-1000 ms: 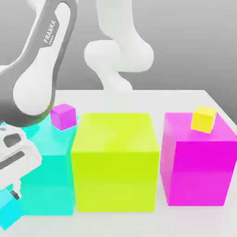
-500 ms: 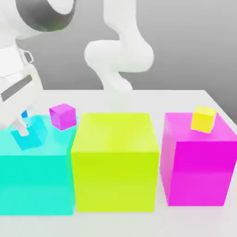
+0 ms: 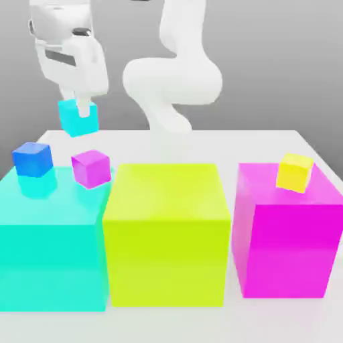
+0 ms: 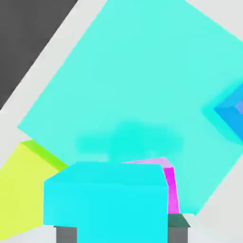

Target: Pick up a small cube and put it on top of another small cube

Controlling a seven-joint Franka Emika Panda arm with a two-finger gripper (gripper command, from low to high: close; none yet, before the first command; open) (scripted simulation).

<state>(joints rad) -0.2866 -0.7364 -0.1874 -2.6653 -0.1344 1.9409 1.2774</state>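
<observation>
Pincer (image 3: 79, 107): pinching the small cyan cube (image 3: 78, 117), held aloft above the big cyan block (image 3: 53, 241), at about 11 o'clock in the exterior view. Blue cube (image 3: 33, 159) and purple cube (image 3: 91, 167) sit on that block. Lime block (image 3: 167, 234) centre; magenta block (image 3: 285, 234) carrying a yellow cube (image 3: 295, 172) at 3 o'clock. White tabletop (image 3: 221, 144).

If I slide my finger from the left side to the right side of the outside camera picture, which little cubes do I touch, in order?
small blue cube → small cyan cube, held up in the gripper → small purple cube → small yellow cube
</observation>
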